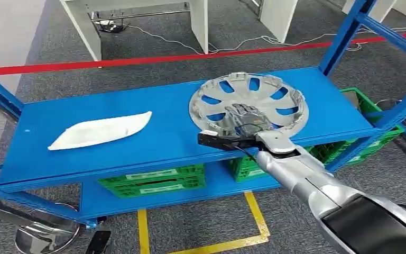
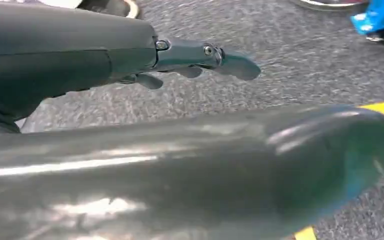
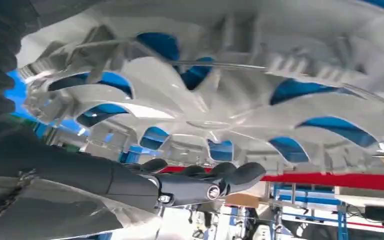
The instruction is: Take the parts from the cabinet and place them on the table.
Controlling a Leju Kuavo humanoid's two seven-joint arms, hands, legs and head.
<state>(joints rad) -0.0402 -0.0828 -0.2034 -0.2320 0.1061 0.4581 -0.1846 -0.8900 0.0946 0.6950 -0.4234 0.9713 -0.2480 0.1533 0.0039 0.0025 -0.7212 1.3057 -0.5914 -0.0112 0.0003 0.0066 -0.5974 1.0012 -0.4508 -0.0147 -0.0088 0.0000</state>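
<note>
Silver hubcap point(image 1: 248, 103) lies on the blue shelf point(image 1: 111, 153), right hand point(image 1: 246, 119) open at its near rim. Green crates point(image 1: 153, 181) below, contents hidden. Left hand point(image 2: 200, 57) hangs released.

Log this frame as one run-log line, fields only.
phase: pick | right robot hand: on silver wheel cover, open | left robot hand: hanging over floor, empty | white part: on blue shelf, untouched
</note>
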